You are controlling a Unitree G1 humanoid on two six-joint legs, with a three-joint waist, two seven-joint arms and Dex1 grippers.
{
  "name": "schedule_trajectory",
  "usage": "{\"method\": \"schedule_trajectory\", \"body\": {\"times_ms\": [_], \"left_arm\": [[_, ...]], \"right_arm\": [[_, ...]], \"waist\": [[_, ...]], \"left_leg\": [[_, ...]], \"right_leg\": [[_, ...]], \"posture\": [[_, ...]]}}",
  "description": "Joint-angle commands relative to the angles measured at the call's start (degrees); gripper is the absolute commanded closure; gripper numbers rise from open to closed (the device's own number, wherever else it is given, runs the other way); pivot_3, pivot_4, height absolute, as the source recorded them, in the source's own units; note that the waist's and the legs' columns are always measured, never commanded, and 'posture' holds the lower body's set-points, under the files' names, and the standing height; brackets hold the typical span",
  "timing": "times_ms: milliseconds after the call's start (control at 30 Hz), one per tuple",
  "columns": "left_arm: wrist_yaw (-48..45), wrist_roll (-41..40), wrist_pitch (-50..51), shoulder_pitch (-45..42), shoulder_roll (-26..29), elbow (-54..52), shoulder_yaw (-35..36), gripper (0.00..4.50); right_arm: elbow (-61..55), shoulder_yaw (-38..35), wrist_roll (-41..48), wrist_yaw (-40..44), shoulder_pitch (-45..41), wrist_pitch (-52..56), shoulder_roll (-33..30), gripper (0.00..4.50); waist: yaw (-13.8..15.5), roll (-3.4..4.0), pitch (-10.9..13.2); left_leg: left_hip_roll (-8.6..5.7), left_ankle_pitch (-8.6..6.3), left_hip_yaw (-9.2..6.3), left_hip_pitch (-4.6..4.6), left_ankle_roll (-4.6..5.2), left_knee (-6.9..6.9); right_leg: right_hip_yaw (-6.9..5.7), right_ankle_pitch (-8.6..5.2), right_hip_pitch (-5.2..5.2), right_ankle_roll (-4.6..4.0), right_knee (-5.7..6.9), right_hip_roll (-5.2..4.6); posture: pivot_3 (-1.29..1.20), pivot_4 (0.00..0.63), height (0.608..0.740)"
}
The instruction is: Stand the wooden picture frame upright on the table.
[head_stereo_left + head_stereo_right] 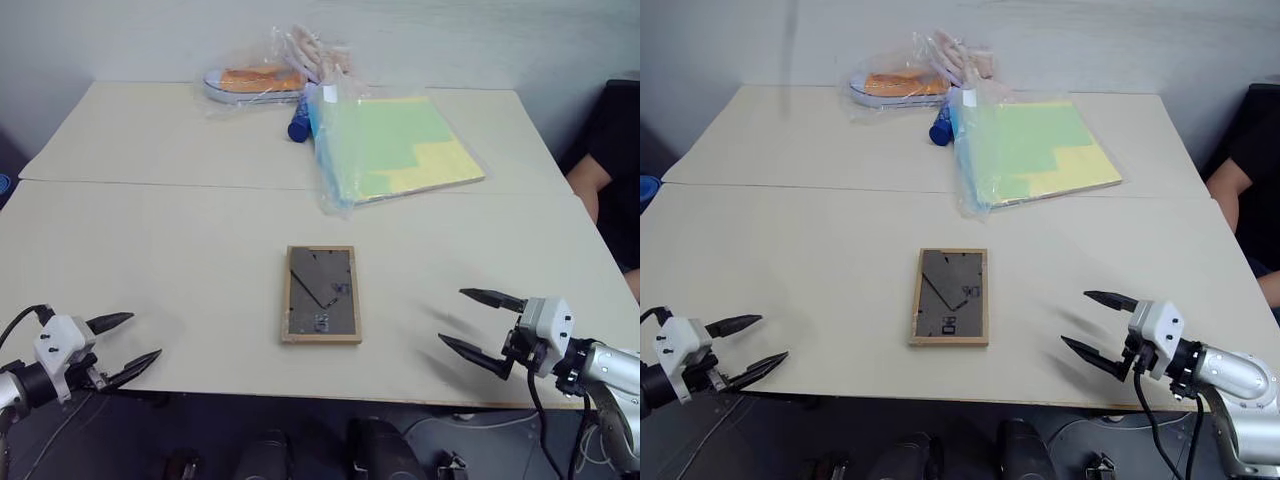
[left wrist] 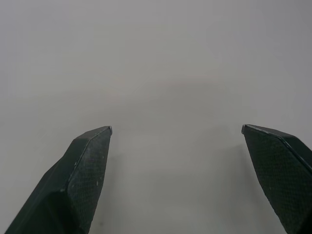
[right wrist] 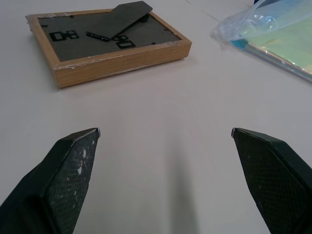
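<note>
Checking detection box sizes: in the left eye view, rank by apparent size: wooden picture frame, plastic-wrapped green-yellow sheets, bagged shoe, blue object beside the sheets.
1. Plastic-wrapped green-yellow sheets
2. Bagged shoe, partly hidden by its wrap
3. Wooden picture frame, close to the shoe in apparent size and nearer the camera, so that order is unsure
4. Blue object, partly hidden

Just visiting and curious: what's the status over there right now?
Left tool and right tool open, empty. Wooden picture frame flat, back up, between them on the table. Nothing in the way; plastic-wrapped sheets farther back.
</note>
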Motion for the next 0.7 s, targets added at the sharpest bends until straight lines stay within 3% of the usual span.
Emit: {"method": "schedule_trajectory", "body": {"times_ms": [33, 167, 233, 433, 633, 667, 700], "left_arm": [[0.51, -1.05, -0.08, 0.88, -0.43, -2.44, 1.41, 0.0], [0.97, -5.33, 6.38, 1.69, -1.24, -7.95, 1.32, 0.0], [1.68, -6.88, 9.62, 1.46, -1.48, -12.16, 0.5, 0.4], [9.59, -3.98, 20.22, -7.09, -2.08, -23.11, -9.61, 2.15], [15.2, 3.54, 26.19, -22.69, -6.12, -18.37, -23.37, 4.17], [14.97, 4.32, 25.89, -24.57, -7.2, -17.18, -25.27, 4.46], [14.87, 4.76, 26.2, -25.78, -8.0, -16.49, -26.59, 4.46]], "right_arm": [[0.66, -0.15, 0.17, 0.9, -0.73, -0.9, -1.09, 0.05], [0.4, 0.23, -0.11, 0.47, -1.26, -0.18, -0.77, 0.05], [-1.66, 1.38, 0.91, 0.02, -1.87, 2.03, -0.34, 0.43], [-4.73, 9.13, -3.47, -2.58, -7.43, 5.96, 0.41, 2.36], [-0.13, 16.86, -12.83, -10.36, -16.09, 4.32, 5.88, 4.49], [0.71, 17.76, -14.32, -11.34, -16.96, 4.39, 6.31, 4.5], [1.3, 18.46, -15.23, -11.78, -17.52, 4.13, 6.57, 4.5]], "waist": [[-0.02, 0.0, 0.0], [-0.14, 0.0, 0.0], [-0.13, 0.0, 0.0], [0.01, 0.0, -0.01], [-0.05, -0.01, -0.02], [-0.06, -0.01, -0.02], [-0.14, -0.01, -0.02]], "left_leg": [[0.0, 0.0, 0.0, 0.0, 0.0, 0.0], [0.0, 0.0, 0.0, 0.0, 0.0, 0.03], [0.0, 0.0, 0.0, 0.01, 0.0, 0.03], [-0.01, 0.01, 0.0, 0.0, -0.02, 0.14], [-0.03, 0.05, 0.0, -0.1, -0.08, 0.24], [-0.02, 0.06, 0.0, -0.13, -0.09, 0.26], [-0.02, 0.05, 0.01, -0.23, -0.09, 0.35]], "right_leg": [[0.0, 0.0, 0.0, 0.0, 0.01, 0.0], [0.0, 0.0, 0.0, 0.0, 0.04, 0.0], [0.0, 0.0, 0.0, 0.0, 0.07, 0.0], [0.01, 0.0, 0.01, 0.0, 0.16, 0.01], [-0.02, 0.01, -0.04, 0.02, 0.3, 0.1], [-0.03, 0.02, -0.05, 0.03, 0.35, 0.13], [-0.06, 0.02, -0.1, 0.04, 0.39, 0.15]], "posture": [[0.0, 0.15, 0.74], [0.0, 0.15, 0.74], [0.0, 0.15, 0.74], [0.0, 0.15, 0.74], [0.0, 0.15, 0.74], [0.0, 0.15, 0.74], [0.0, 0.15, 0.74]]}}
